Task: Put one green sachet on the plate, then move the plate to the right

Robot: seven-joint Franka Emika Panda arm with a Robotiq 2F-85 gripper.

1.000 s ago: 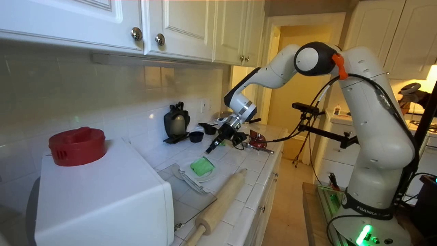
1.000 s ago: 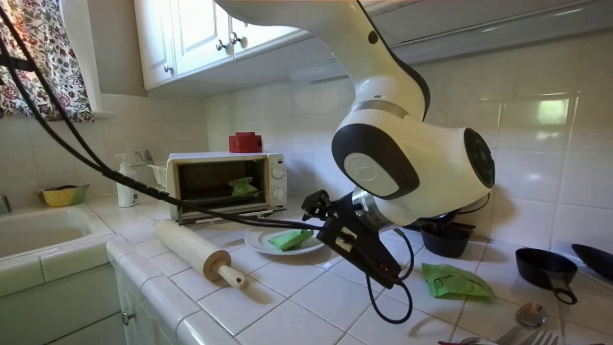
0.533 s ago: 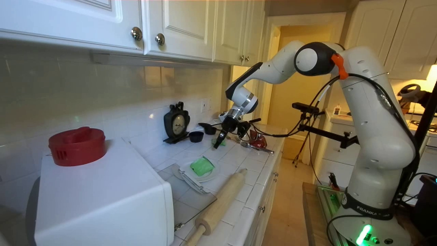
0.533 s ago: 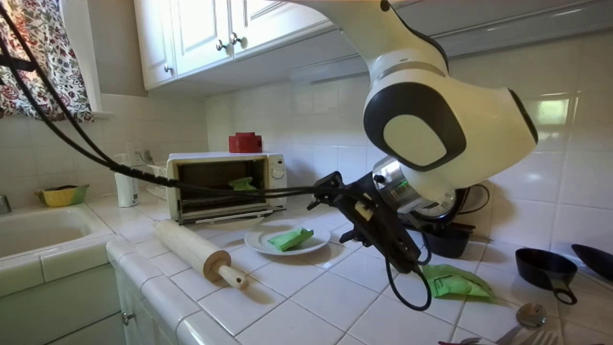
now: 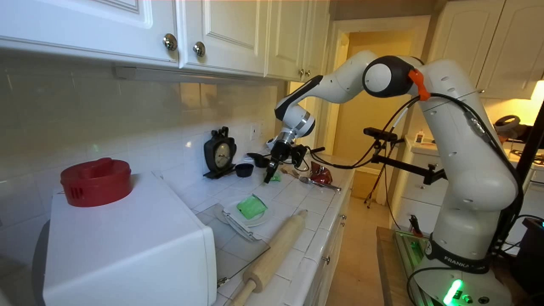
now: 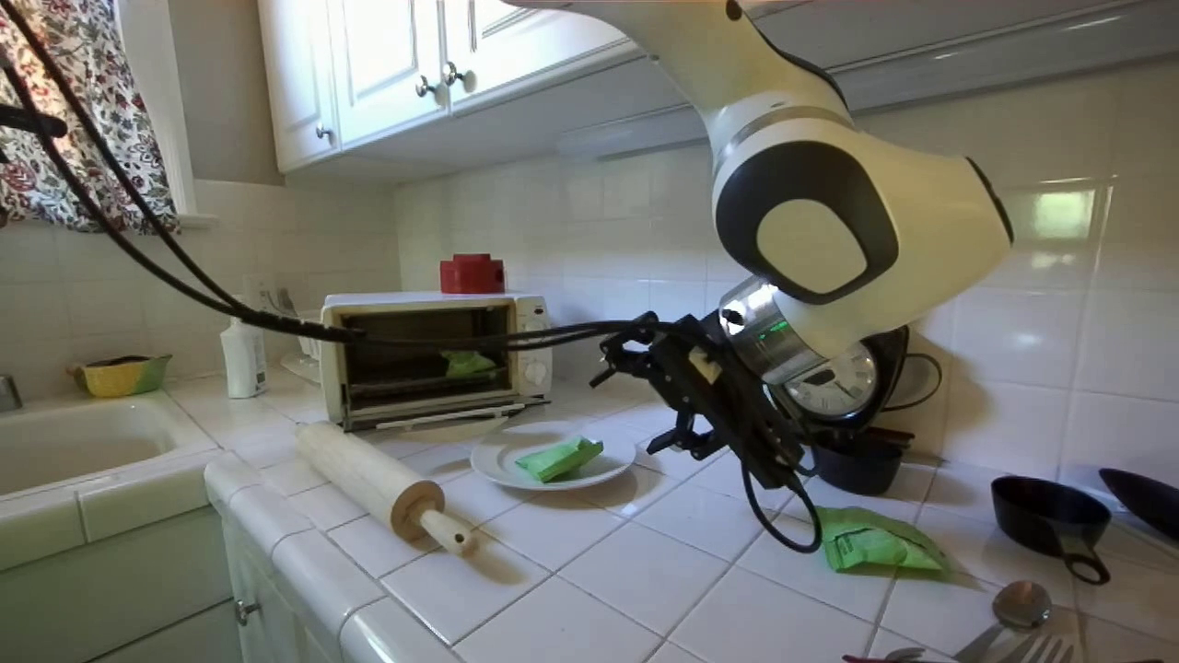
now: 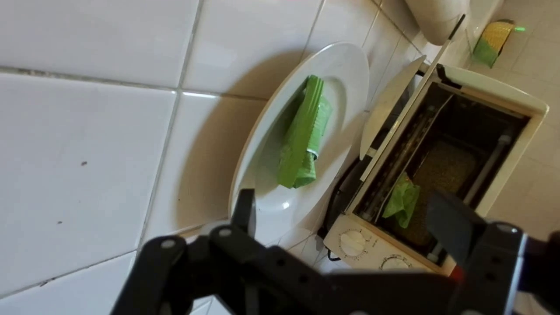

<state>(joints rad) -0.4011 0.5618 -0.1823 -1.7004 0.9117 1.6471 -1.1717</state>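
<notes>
A green sachet lies on the white plate in all views: sachet (image 5: 252,207), (image 6: 560,459), (image 7: 306,135); plate (image 6: 497,456), (image 7: 350,59). A second green sachet (image 6: 875,539) lies on the tiled counter, partly hidden behind the arm in an exterior view (image 5: 276,177). A third green sachet (image 6: 467,361) sits inside the toaster oven and shows in the wrist view (image 7: 402,201). My gripper (image 6: 628,405) is open and empty, above the counter beside the plate, tilted toward the plate and oven. In the wrist view the fingers stand wide apart (image 7: 348,218).
The toaster oven (image 5: 127,246) stands beyond the plate, its glass door down near the plate. A wooden rolling pin (image 6: 359,474) lies near the counter's front edge. A kitchen scale (image 6: 834,382), black cups (image 6: 857,465) and a spoon (image 6: 1022,603) are along the wall side.
My gripper has risen a little beside the plate, and the wrist has turned so both fingers show. The sachets and plate have not moved.
</notes>
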